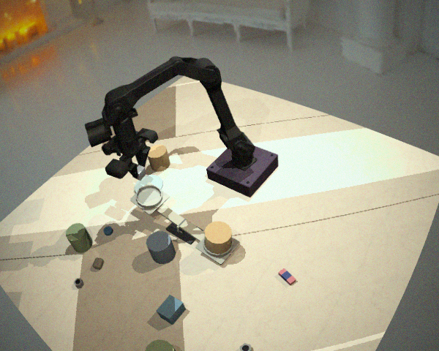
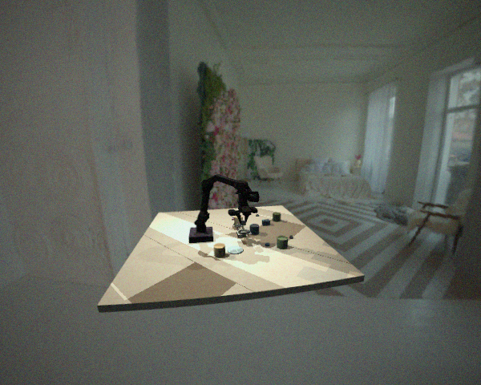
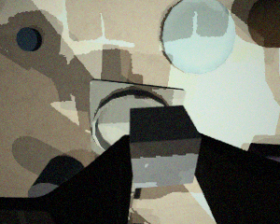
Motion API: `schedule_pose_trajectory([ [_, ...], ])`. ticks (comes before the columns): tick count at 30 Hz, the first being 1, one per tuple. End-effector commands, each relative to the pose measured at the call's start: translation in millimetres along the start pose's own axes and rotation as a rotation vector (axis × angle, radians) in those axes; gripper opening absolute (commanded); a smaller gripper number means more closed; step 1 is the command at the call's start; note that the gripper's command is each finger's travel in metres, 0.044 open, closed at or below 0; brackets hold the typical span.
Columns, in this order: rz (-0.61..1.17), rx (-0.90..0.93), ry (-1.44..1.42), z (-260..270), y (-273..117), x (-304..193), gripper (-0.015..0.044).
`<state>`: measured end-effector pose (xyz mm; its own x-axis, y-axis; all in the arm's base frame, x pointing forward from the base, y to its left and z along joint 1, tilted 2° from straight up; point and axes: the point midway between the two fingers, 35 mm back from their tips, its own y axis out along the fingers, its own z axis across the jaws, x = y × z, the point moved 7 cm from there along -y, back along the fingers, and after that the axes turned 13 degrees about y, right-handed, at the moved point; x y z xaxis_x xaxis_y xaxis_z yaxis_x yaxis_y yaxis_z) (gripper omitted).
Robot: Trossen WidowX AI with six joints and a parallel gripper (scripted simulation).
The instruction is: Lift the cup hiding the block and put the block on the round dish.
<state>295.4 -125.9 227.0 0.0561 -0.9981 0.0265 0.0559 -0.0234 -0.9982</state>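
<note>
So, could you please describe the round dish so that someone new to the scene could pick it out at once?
Start at the arm's dark purple base and look toward the gripper, which holds a small grey block. Just beyond the balance's empty pad, beside a tan cup standing on the table, lies the round dish. It is the only flat, pale blue disc; the other disc nearby is small and dark blue.
</note>
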Motion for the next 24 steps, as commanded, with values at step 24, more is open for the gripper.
schedule_pose_trajectory([
  [24,-0.009,-0.002,-0.004,-59.6,73.9,80.0,0.0],
])
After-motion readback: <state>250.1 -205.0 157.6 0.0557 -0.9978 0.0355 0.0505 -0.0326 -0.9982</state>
